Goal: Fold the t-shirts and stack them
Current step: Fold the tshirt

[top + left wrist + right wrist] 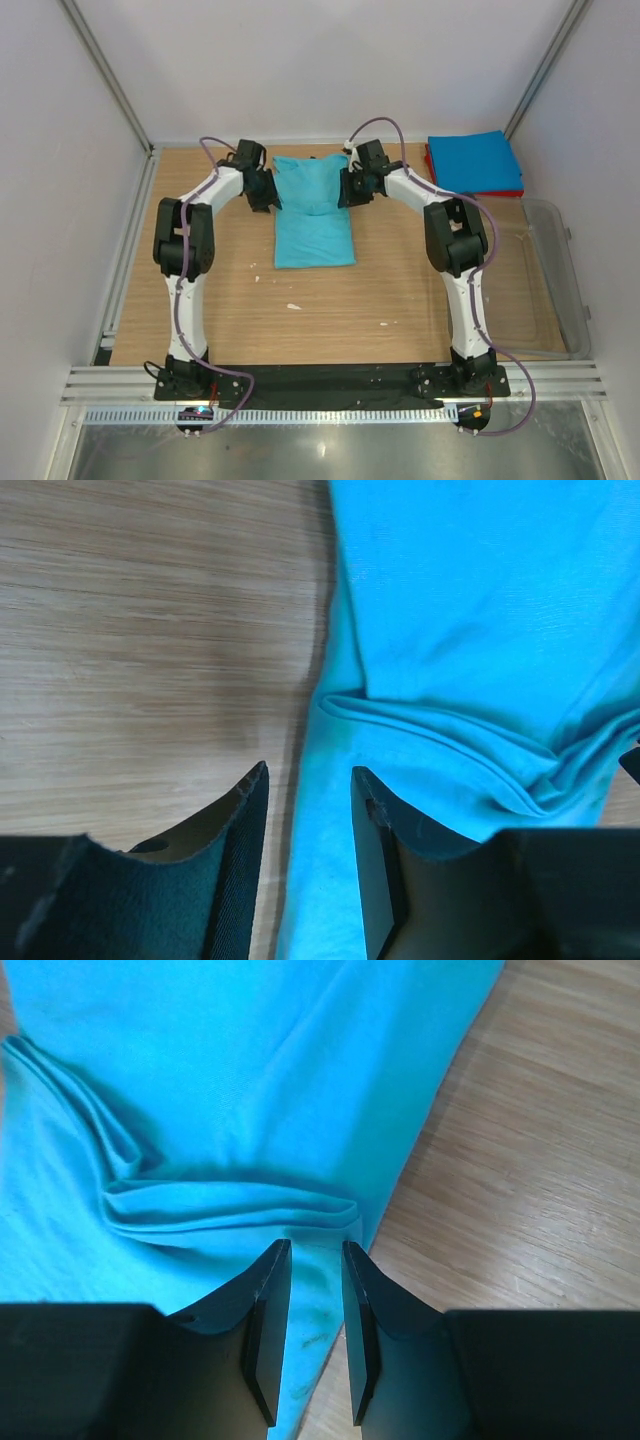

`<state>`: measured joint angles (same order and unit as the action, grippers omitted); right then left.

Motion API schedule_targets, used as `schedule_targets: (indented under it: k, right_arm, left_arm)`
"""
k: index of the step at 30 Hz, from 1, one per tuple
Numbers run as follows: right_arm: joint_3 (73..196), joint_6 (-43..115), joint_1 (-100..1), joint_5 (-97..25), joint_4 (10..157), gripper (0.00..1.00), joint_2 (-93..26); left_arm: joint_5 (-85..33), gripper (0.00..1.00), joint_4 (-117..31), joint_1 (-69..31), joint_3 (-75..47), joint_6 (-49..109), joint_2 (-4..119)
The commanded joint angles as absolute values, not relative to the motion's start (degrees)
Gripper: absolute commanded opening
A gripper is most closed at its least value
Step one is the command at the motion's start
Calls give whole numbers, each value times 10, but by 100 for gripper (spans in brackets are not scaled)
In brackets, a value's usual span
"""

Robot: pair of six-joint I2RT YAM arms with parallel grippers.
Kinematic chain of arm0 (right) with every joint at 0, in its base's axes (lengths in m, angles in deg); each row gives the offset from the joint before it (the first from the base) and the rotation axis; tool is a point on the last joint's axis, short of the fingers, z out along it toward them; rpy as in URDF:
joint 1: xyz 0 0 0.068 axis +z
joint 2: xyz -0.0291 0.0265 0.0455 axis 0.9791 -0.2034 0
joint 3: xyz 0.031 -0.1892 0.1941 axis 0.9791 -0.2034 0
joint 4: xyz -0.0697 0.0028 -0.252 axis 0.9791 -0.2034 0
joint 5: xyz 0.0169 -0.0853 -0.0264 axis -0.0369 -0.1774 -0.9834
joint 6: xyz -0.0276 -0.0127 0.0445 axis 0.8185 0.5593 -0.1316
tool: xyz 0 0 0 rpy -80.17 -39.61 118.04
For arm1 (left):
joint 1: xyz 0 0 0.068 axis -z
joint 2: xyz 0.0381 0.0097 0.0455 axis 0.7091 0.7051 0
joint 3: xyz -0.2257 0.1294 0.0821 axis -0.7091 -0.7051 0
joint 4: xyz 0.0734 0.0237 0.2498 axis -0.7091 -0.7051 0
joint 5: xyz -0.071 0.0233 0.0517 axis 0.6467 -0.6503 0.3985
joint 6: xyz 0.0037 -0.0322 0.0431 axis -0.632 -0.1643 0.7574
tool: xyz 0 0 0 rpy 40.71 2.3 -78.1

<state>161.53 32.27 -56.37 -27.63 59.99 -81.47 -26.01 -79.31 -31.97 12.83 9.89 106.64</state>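
We see a turquoise t-shirt (313, 212) lying partly folded by the middle of the bench's (330, 310) far edge. Our left tool (309, 780) and right tool (316, 1250) flank it, jaws parted over its side edges, gripping nothing. A folded blue shirt (470, 160) tops a red shirt (490, 192) at the far right corner.

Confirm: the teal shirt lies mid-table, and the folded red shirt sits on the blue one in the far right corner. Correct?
No. The top external view shows the blue shirt on the red shirt there; the teal shirt does lie mid-table.
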Motion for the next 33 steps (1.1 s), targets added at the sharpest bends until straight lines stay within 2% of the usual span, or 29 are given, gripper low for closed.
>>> schedule_targets:
  k: [1, 6, 9, 10, 11, 14, 19, 24, 26, 31, 33]
  right_arm:
    - [1644, 341, -566, -273, 587, 33, -831]
    - [1632, 340, -566, -301, 602, 32, -835]
    - [1617, 333, -566, -319, 616, 22, -830]
    - [1613, 332, -566, -325, 619, 17, -830]
    - [1607, 327, -566, -335, 621, 8, -830]
    - [1580, 320, -566, -365, 636, 1, -823]
    - [1536, 303, -567, -410, 673, 1, -804]
    - [1533, 278, -567, -404, 682, 1, -787]
    - [1545, 267, -567, -390, 670, 6, -783]
    - [1586, 215, -567, -406, 565, 29, -719]
    - [1578, 205, -566, -352, 552, 31, -697]
  left_arm:
    - [-246, 40, -789, -323, 146, 107, 1089]
    - [-241, 33, -791, -323, 159, 109, 1119]
    - [-267, 31, -810, -323, 171, 105, 1139]
    - [-277, 30, -829, -323, 178, 103, 1145]
    - [-288, 30, -838, -323, 189, 102, 1152]
    - [-300, 29, -846, -323, 190, 98, 1163]
    - [-308, 29, -843, -323, 186, 91, 1162]
    - [-299, 31, -843, -323, 197, 93, 1153]
    - [-277, 32, -850, -323, 208, 101, 1134]
    - [-298, 37, -927, -324, 276, 132, 1062]
    - [-283, 38, -939, -322, 268, 130, 1018]
